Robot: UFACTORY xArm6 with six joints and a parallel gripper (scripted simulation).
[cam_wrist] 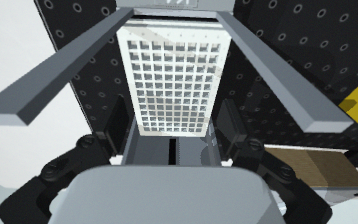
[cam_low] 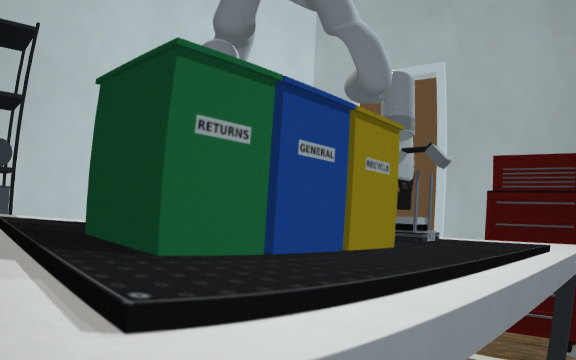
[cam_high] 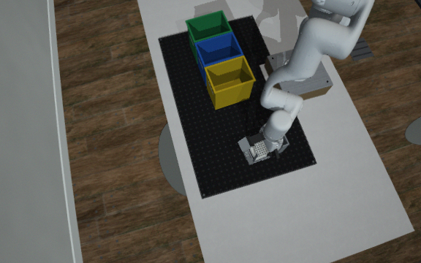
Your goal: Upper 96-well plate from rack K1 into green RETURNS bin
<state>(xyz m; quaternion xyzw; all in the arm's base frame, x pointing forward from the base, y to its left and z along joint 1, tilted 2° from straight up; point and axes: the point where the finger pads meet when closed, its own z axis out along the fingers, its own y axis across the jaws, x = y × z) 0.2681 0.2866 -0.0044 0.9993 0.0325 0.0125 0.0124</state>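
Note:
The upper white 96-well plate (cam_wrist: 172,82) (cam_high: 259,150) lies in the grey stack rack K1 near the front right of the black mat. My gripper (cam_wrist: 173,108) is open, directly over the rack, with one dark finger on each long side of the plate and not touching it. The lower plate is hidden under the upper one. The green RETURNS bin (cam_high: 209,28) stands at the far end of the bin row; its sign shows in the exterior view (cam_low: 223,129). In that view the rack (cam_low: 420,212) shows behind the yellow bin.
The blue GENERAL bin (cam_high: 219,51) and the yellow RECYCLE bin (cam_high: 230,80) stand in a row with the green bin, touching. A grey box on a brown base (cam_high: 305,78) sits right of the mat. The arm's links rise above it.

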